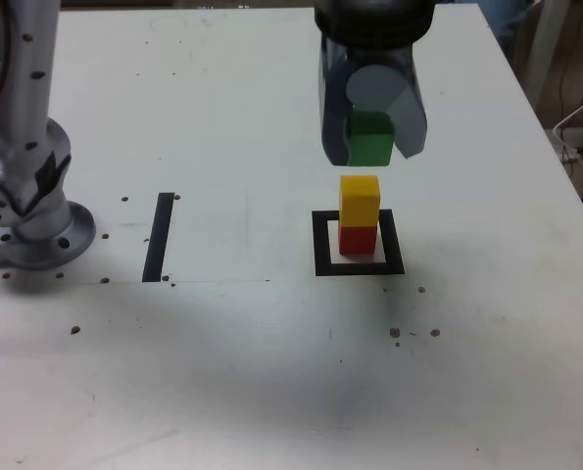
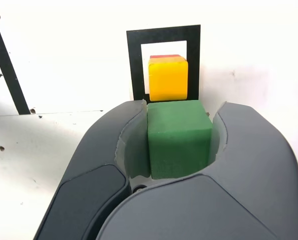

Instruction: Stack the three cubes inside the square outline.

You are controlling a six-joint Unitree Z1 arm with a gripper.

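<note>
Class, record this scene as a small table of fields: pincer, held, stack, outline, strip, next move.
pincer: closed on the green cube, above the stack
held: green cube
stack: yellow cube on red cube
outline: black square around the stack's base
strip: straight, black, to the exterior view's left of the outline
next move: probably lower green onto yellow
</note>
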